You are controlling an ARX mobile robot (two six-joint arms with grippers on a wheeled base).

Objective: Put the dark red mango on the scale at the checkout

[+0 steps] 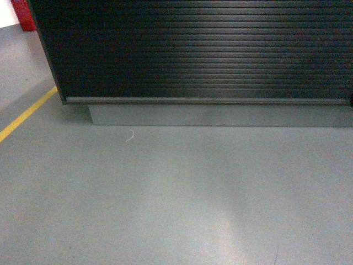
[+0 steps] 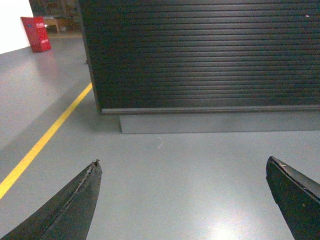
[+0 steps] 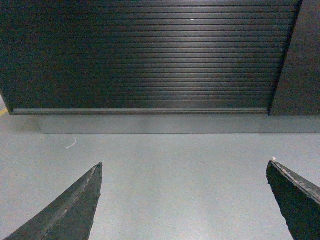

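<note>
The checkout fills the top of the head view as a dark counter front with horizontal ribs, standing on a grey plinth; its top is out of view. It shows too in the left wrist view and the right wrist view. The dark red mango and the scale are out of view. My left gripper is open over bare grey floor, nothing between its dark fingers. My right gripper is open too, holding nothing. Neither gripper appears in the head view.
A yellow floor line runs along the left of the counter. A red bin stands far off at the left. A small white scrap lies on the grey floor before the plinth. A dark panel adjoins the counter's right end.
</note>
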